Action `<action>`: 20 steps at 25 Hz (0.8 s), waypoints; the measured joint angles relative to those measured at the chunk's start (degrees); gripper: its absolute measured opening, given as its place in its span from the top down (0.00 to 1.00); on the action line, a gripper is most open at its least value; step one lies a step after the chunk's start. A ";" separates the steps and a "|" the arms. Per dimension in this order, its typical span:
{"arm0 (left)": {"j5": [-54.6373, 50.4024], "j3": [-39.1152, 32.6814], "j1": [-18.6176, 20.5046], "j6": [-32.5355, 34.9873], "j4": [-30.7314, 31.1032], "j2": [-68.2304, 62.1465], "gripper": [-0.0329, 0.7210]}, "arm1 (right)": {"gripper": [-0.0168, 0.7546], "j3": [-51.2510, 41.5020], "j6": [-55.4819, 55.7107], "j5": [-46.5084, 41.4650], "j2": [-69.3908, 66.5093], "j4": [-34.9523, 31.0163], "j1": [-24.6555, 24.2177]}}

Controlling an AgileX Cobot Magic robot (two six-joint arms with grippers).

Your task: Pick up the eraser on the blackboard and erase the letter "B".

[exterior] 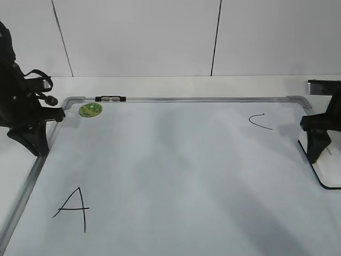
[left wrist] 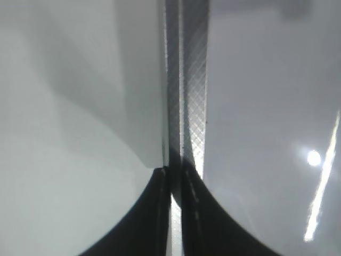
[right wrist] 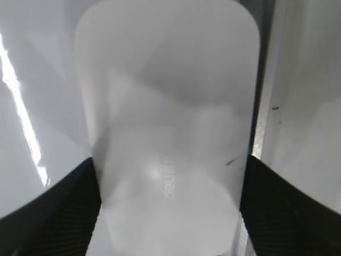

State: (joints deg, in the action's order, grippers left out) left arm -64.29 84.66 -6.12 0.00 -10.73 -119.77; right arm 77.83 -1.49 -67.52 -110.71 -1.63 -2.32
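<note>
Blackboards: one blackboard (exterior: 176, 176), white with a grey frame
Handwritten letters: two, a black "A" (exterior: 73, 207) and a small "C" (exterior: 259, 121)
Erasers: one eraser (right wrist: 168, 122)
Green stickers: one (exterior: 90, 110)
Clips on the frame: one (exterior: 110, 98)
Tools: two, left tool (exterior: 33, 140) and right tool (exterior: 318, 146)

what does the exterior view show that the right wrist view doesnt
Only the exterior view shows the written letters, the A and the C, with no B visible anywhere. It also shows the green sticker, the clip on the frame, and the left gripper at the board's left edge. Only the right wrist view shows the eraser up close, lying flat between the right gripper fingers, with faint lettering on it. Both show the blackboard surface and the eraser at the right edge.
</note>
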 joint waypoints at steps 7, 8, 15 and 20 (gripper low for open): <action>0.00 0.00 0.00 0.00 0.00 0.00 0.93 | 0.19 8.04 0.92 -1.67 0.00 0.00 0.00; 0.00 0.00 0.00 0.00 0.00 0.00 0.93 | 0.19 9.14 1.49 -1.67 0.26 -0.11 0.00; -0.12 0.00 0.00 -0.54 0.14 0.00 0.90 | 0.21 10.91 2.20 -2.31 6.92 -3.32 0.00; -0.12 0.00 0.00 -0.90 1.29 0.00 0.69 | 0.21 10.91 2.30 -2.57 12.85 -4.49 0.00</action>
State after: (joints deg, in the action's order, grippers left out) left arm -64.42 84.66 -6.12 -0.90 -9.44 -119.77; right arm 88.74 0.81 -70.09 -97.86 -6.12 -2.32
